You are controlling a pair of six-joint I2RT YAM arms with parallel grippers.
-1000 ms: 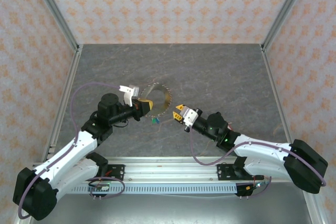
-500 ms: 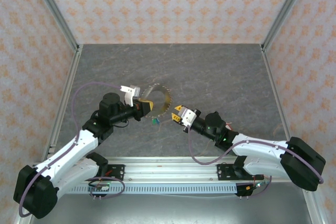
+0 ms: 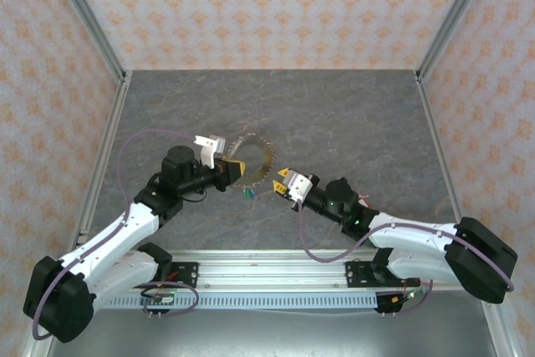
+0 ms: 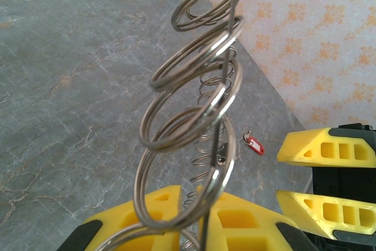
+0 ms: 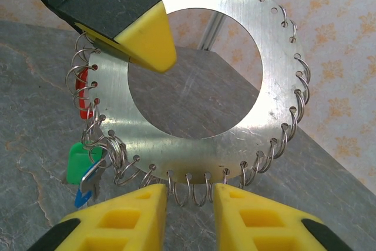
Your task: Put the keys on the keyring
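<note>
L hand [image 3: 236, 166] clamps flat grey metal keyring [image 5: 276, 86]; R hand [image 5: 188, 216] part-open, empty. Green/blue-tagged keys [image 5: 79, 166] hang on it; red-tagged key [image 4: 252, 145] on tabletop [image 4: 70, 86], pending.

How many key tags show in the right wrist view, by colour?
Red tag: 1
Green tag: 1
Blue tag: 1
Total: 3, all by the left rim of the keyring.

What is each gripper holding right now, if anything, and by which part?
The left gripper clamps the keyring by its rim. The right gripper sits open below the ring's lower edge, holding nothing.
</note>
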